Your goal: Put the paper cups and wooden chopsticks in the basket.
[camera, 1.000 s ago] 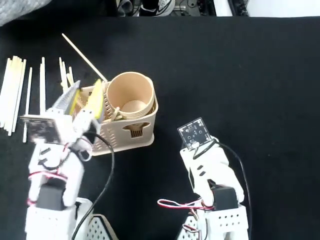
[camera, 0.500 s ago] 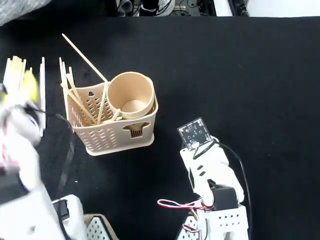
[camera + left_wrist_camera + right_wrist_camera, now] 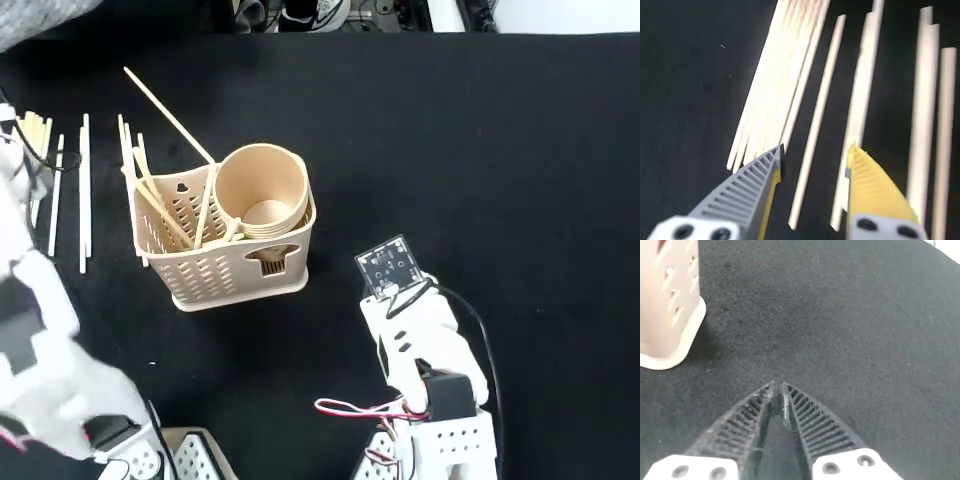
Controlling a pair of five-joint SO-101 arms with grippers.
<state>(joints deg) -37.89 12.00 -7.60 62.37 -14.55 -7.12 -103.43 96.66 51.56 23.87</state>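
While my left jaws hang apart over the loose wooden chopsticks on the black desk, a single stick lies in the gap between them, its near end reaching back past the tips. A tight bundle fans out just ahead of the grey side, with bare desk open beyond it. Two more sticks run close along the inner edge of the yellow side, and three more lie outside it.

My right jaws are pressed together on nothing, low over bare desk. The basket shows one corner ahead and off to one side, apart from the tips, with open desk straight ahead and across the other side.

From above, the basket holds nested paper cups at the end nearer my right jaws. Several chopsticks lean at the other end, and one long chopstick juts out past the rim.
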